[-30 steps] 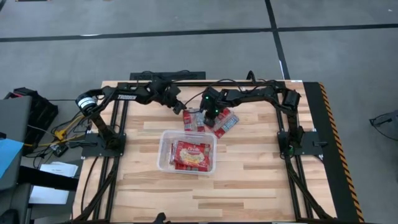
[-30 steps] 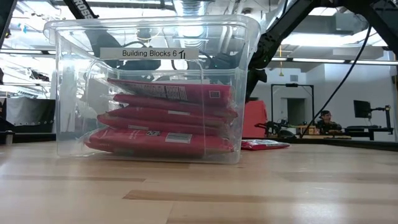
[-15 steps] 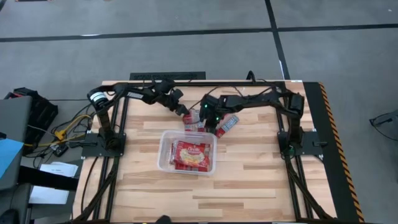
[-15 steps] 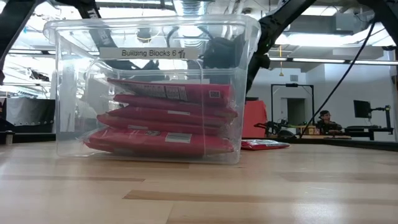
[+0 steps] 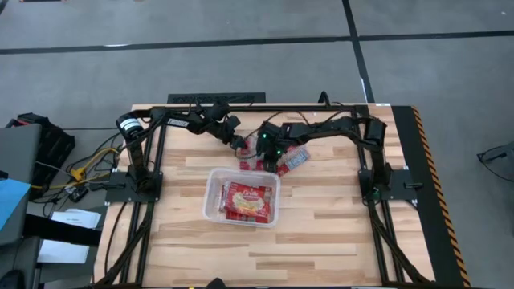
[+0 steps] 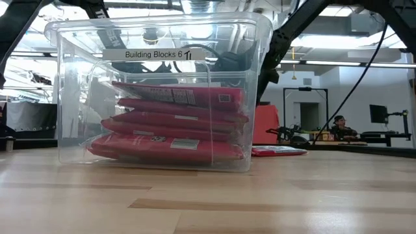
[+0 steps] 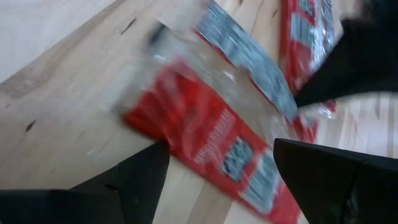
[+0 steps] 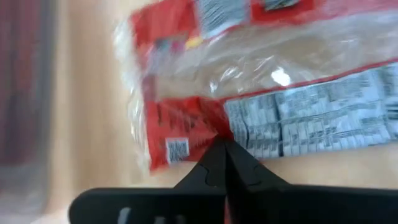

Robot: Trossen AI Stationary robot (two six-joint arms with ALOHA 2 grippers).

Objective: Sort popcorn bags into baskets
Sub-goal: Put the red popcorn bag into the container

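Over the last second: left arm lowered slightly over the wooden slatted surface, already beside the loose red popcorn packets with grey printed panels; right arm drew slightly leftward over the same cluster. Fingers of the left gripper went from partly spread to wide, now straddling 1 loose red packet lying flat. Fingers of the right gripper pinched fully together, tips meeting at the edge of another red packet. Probably a grasp begun there, though hard to confirm.

Clear rectangular plastic tub labelled "Building Blocks 6" already stacked with about 5 red packets, near the cluster. Likely well along, a few left.

Both arms reaching inward, wrists pitched down, nearly touching.
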